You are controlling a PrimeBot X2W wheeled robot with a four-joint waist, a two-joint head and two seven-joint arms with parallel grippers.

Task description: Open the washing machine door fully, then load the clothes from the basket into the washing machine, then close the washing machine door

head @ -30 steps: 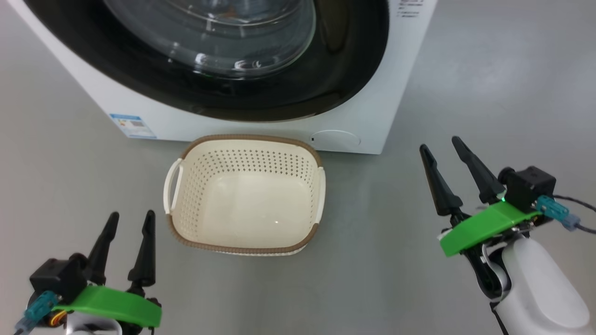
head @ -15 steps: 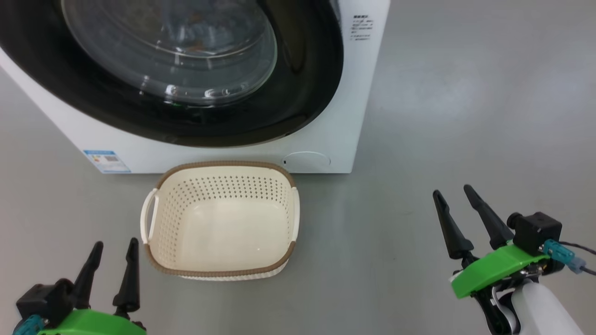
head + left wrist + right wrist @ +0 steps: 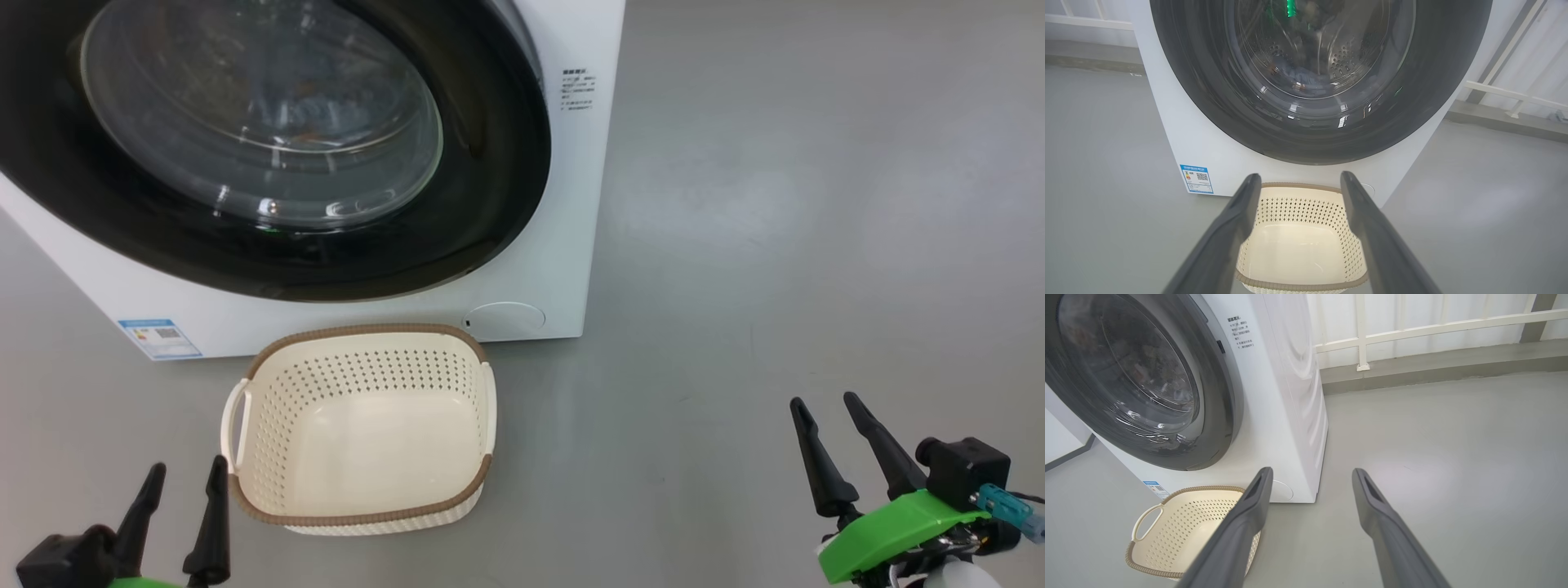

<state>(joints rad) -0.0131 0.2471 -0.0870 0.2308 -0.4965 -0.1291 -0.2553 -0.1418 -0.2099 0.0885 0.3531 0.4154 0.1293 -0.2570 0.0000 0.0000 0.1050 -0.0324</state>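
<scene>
The washing machine (image 3: 563, 245) stands ahead with its black-rimmed washing machine door (image 3: 261, 122) shut against the front. In the left wrist view, blue clothes (image 3: 1300, 77) lie inside the drum behind the glass. The cream basket (image 3: 367, 331) sits on the floor against the machine's front with nothing in it. My left gripper (image 3: 187, 464) is open just left of the basket's near corner. My right gripper (image 3: 823, 399) is open over bare floor, well to the basket's right. The left wrist view looks over the basket (image 3: 1298, 185) between the left gripper (image 3: 1300, 175). The right gripper (image 3: 1312, 470) points past the machine's right corner.
A blue label sticker (image 3: 159, 337) and a round white flap (image 3: 504, 317) mark the machine's lower front. Bare grey floor (image 3: 775, 245) spreads to the right of the machine. A white railing (image 3: 1412, 330) and a low kerb run behind it.
The head camera has moved: machine and basket now sit further left and lower in the picture. Both grippers show lower in the picture and stay open. The basket keeps its place by the machine.
</scene>
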